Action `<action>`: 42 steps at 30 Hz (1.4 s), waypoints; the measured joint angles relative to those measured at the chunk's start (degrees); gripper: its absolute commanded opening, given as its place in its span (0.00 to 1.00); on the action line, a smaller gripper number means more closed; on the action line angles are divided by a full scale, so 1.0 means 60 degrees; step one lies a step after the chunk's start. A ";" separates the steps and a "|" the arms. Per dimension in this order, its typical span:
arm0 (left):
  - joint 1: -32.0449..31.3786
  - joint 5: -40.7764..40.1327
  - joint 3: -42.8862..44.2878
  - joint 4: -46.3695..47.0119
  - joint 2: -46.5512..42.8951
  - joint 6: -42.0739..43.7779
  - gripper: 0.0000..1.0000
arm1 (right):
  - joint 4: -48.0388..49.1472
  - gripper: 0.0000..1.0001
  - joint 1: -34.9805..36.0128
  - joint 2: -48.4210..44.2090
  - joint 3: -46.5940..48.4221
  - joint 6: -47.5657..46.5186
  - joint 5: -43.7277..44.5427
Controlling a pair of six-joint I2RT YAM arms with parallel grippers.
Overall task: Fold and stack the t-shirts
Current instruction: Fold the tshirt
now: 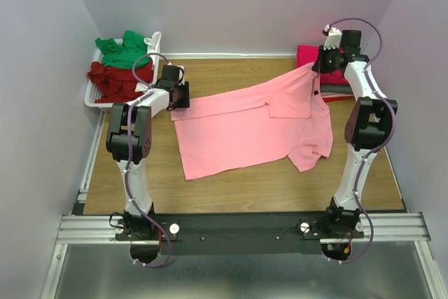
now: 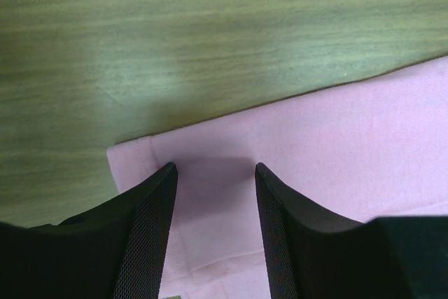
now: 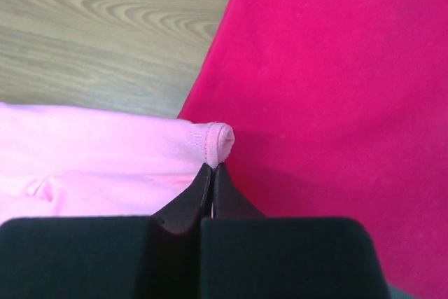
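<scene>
R gripper (image 3: pixel 212 167) clamped on pink t-shirt (image 1: pixel 245 127) edge; L gripper (image 2: pixel 214 168) jaws apart over corner (ungripped). Cloth light, limp: grab hemmed corners

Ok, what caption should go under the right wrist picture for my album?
Right pincer pinching the pink t-shirt by its edge, beside the magenta t-shirt, wooden table behind.

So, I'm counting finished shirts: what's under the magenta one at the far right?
Grey cloth shows at the near edge of the magenta shirt, apparently beneath it. Red cloth shows below the grey; the right arm and pink shirt cover part of the pile.
</scene>
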 measured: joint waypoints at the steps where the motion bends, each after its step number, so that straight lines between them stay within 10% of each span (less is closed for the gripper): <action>1: 0.0000 0.0004 0.0131 -0.0055 0.0080 -0.0004 0.57 | -0.0007 0.01 0.0000 0.0091 0.0109 0.0022 0.0055; 5: 0.0000 0.0026 0.0586 -0.0270 0.0350 -0.0007 0.57 | -0.0051 0.10 0.0036 0.0423 0.0616 0.0117 0.0379; 10: 0.0000 0.0273 0.0787 -0.0393 0.0342 -0.0007 0.60 | -0.0051 0.52 0.0109 0.0637 0.1275 0.0277 0.0943; 20: -0.0113 0.1042 0.0667 -0.0412 -0.2229 0.0036 0.69 | 0.0051 0.98 0.0117 -0.0492 0.0007 0.0040 0.1687; 23: -0.0131 0.1078 -0.0186 0.0178 -0.4200 0.0076 0.75 | 0.0051 1.00 0.0117 -0.2058 -0.1545 -0.0499 0.1392; 25: -0.0138 0.1086 -0.1402 0.0816 -0.5676 0.0066 0.98 | 0.0117 1.00 0.0117 -0.3217 -0.2696 -0.0863 0.0849; 32: 0.0135 0.2182 -0.6455 0.2273 -1.0601 -0.1188 0.87 | -0.0820 0.99 0.0211 -0.7260 -0.7275 -0.4069 -0.3537; 42: -0.1330 0.3395 -0.9322 0.1781 -1.2236 -0.4135 0.82 | -0.2047 1.00 0.0492 -0.8597 -1.0626 -0.6393 -0.5268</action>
